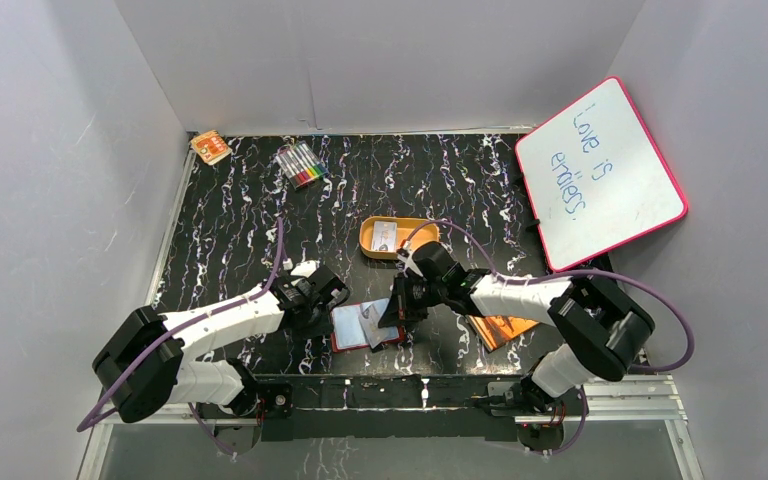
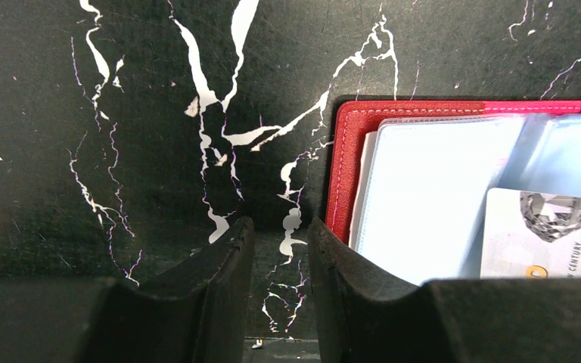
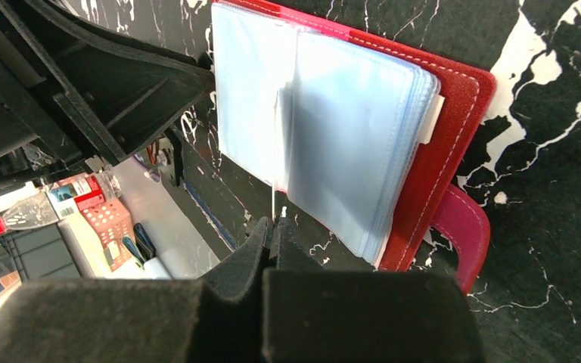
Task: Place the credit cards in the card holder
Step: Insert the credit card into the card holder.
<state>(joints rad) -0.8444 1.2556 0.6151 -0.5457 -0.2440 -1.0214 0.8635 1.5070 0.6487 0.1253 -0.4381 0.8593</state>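
The dark red card holder [image 1: 365,326] lies open near the table's front edge, its clear sleeves [image 3: 348,144] facing up and its closing tab [image 3: 465,227] sticking out. My right gripper [image 3: 274,223] is shut on a thin credit card [image 3: 274,151], seen edge-on with its far end among the sleeves. In the left wrist view a pale card with a diamond print [image 2: 545,234] shows over the sleeves. My left gripper [image 2: 280,234] is open with nothing between its fingers, and its right finger [image 2: 348,272] rests at the holder's red edge [image 2: 344,166]. Another pale card [image 1: 385,235] lies in the orange tin.
An orange oval tin [image 1: 422,232] stands behind the holder. An orange booklet [image 1: 500,328] lies under the right arm. A pink-framed whiteboard [image 1: 600,165] leans at the back right. A pack of markers [image 1: 301,165] and a small orange box [image 1: 210,147] lie at the back left.
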